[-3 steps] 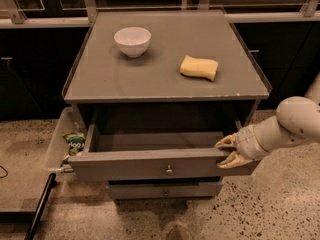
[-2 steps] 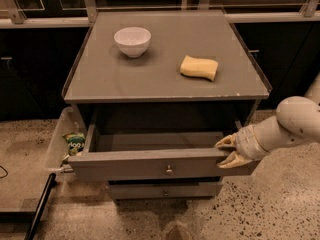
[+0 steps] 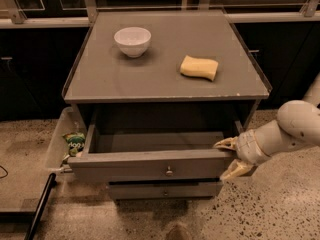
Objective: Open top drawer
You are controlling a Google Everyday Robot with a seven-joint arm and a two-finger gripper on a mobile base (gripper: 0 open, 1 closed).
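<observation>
The top drawer (image 3: 150,165) of the grey cabinet is pulled out toward me. Its flat grey front has a small round metal knob (image 3: 169,172) at centre, and its deep grey box looks bare inside. My gripper (image 3: 231,157) is at the drawer's right front corner, on the end of the white arm (image 3: 285,131) that comes in from the right. Its two yellowish fingers (image 3: 226,143) are spread apart, one above and one below the corner of the drawer front. A narrower drawer front (image 3: 165,189) sits just below, only slightly out.
On the cabinet top (image 3: 165,79) stand a white bowl (image 3: 132,40) at back left and a yellow sponge (image 3: 199,67) at right. A clear bin (image 3: 62,136) with a green packet (image 3: 75,142) hangs at the cabinet's left. A black bar (image 3: 40,204) lies on the speckled floor.
</observation>
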